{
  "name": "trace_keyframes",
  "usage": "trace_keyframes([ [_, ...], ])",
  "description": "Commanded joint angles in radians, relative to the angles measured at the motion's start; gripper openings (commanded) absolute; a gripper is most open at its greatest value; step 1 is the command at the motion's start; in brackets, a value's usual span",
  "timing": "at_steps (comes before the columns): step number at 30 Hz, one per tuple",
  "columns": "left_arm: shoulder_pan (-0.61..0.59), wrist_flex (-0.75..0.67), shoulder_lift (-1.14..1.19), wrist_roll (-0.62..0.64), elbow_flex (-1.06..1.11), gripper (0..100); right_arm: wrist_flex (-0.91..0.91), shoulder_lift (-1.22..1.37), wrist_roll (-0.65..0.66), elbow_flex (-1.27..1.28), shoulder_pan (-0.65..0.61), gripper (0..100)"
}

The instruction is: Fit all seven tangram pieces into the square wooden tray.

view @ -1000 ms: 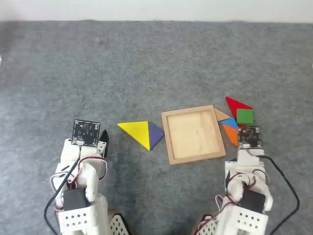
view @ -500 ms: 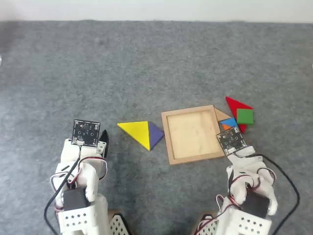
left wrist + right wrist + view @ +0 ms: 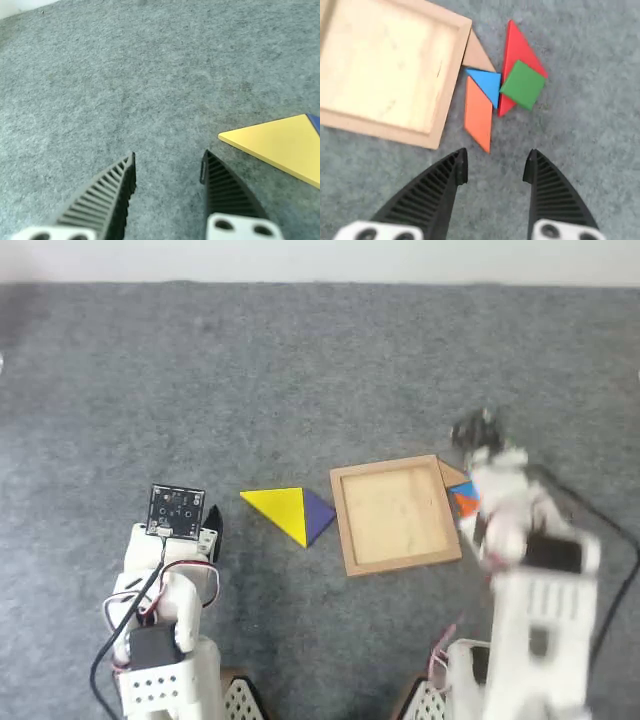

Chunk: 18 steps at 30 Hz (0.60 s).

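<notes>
Square wooden tray point(image 3: 340, 525) lies empty on the grey tabletop point(image 3: 300, 360); nothing fitted yet. Yellow triangle point(image 3: 280, 507) and purple piece point(image 3: 318, 512) lie just beside it, and a cluster of five coloured pieces point(image 3: 490, 85) is opposite. Left gripper point(image 3: 169, 155) and right gripper point(image 3: 497, 152) both gape, holding nothing.

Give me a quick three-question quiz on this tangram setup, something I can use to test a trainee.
1. True or false: the wooden tray already holds a piece.
2. Which piece overlaps the red triangle? A) green square B) yellow triangle C) purple piece
3. Fill in: the right gripper, hanging near the orange piece, is ___.

Key: 1 false, the tray is bare inside; 2 A; 3 open.
</notes>
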Motion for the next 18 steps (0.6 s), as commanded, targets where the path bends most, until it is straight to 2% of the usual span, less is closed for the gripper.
trace_keyframes([
  [1,0.002,0.005,0.0,-0.005,-0.002,21,-0.021,0.41,0.011,-0.293,-0.001,20.2],
  [6,0.002,0.005,0.0,-0.005,-0.002,21,0.005,0.817,0.092,-0.647,-0.008,20.6],
  [10,0.002,0.005,0.0,-0.005,-0.002,21,0.053,1.073,0.155,-0.875,-0.01,29.4],
  [13,0.002,0.005,0.0,-0.005,-0.002,21,0.05,1.211,0.199,-0.982,-0.008,34.1],
  [18,0.002,0.005,0.0,-0.005,-0.002,21,0.021,1.385,0.244,-1.049,-0.008,34.4],
])
